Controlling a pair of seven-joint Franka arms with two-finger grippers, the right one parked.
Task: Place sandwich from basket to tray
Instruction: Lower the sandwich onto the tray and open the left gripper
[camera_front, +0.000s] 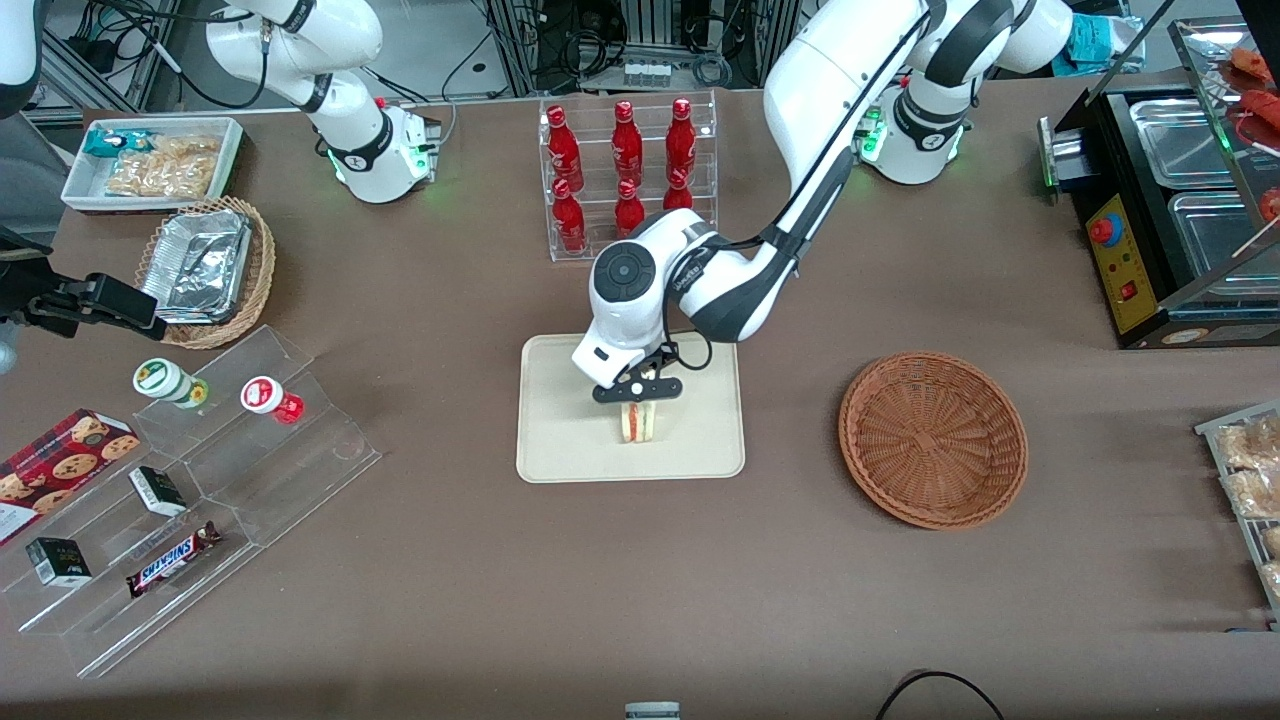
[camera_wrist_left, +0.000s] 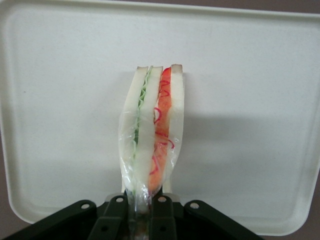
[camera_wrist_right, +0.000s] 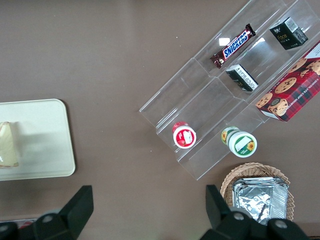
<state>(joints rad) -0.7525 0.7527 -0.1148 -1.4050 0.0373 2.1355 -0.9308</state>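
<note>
Standing upright on the tray (camera_front: 560, 440), the sandwich (camera_front: 637, 422) pinched between the closed-in tool (camera_front: 637, 398) fingers.

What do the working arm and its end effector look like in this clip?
The left arm is glossy white with dark grey joint bands and a round dark cap on the wrist housing. A thin black cable runs along it. Its base glows green. The end effector, over the tray, is black with two slim fingers and visible screw holes.
</note>
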